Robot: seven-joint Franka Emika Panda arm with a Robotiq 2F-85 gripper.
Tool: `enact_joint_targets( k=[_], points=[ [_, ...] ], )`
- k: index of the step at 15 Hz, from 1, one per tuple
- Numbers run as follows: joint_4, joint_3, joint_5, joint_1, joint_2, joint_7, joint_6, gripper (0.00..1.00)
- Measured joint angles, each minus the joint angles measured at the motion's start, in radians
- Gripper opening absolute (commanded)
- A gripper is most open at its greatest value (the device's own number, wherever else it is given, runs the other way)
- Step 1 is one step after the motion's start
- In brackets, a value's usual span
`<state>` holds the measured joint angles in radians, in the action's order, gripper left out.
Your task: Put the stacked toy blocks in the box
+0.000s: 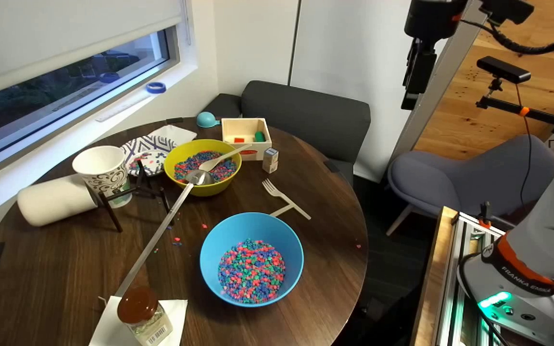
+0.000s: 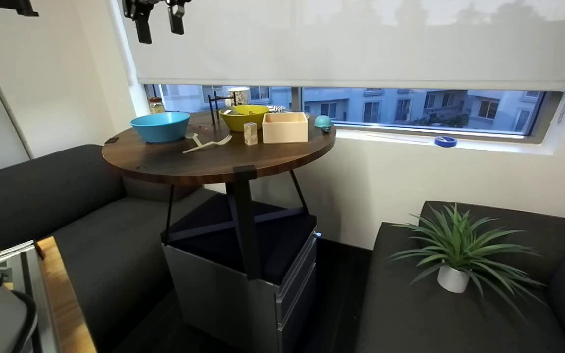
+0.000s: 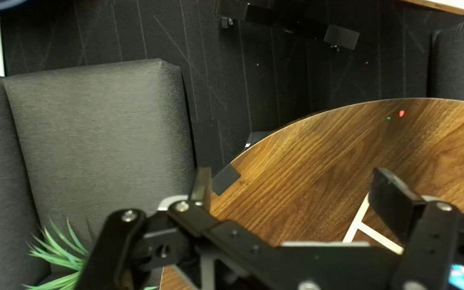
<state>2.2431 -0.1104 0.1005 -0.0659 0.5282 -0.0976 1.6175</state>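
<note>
A stack of two small pale wooden toy blocks (image 1: 270, 160) stands upright on the round table; it shows also in an exterior view (image 2: 250, 133). Right beside it is the shallow light-wood box (image 1: 262, 153), open at the top, also seen in an exterior view (image 2: 285, 131). A small red piece (image 1: 239, 140) and a green piece (image 1: 259, 137) lie inside the box. My gripper (image 3: 290, 181) is open and empty, high above the table; it shows in both exterior views (image 1: 410, 98) (image 2: 161, 34). The stack and the box are out of the wrist view.
A yellow bowl (image 1: 203, 190) with spoons stands beside the box, one handle reaching over its corner. A blue bowl (image 1: 252, 221), a pale fork (image 1: 286, 199) with a stick, a black stand (image 1: 142, 190), a paper cup (image 1: 101, 166) and a jar (image 1: 144, 317) share the table (image 1: 325, 269).
</note>
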Motion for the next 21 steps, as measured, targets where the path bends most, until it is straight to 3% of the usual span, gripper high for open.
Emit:
enact_joint_targets(
  k=[10, 21],
  points=[
    [0.049, 0.007, -0.105, -0.01, -0.209, 0.105, 0.44, 1.0],
    [0.043, 0.006, -0.173, -0.014, -0.442, 0.147, 0.747, 1.0]
  ],
)
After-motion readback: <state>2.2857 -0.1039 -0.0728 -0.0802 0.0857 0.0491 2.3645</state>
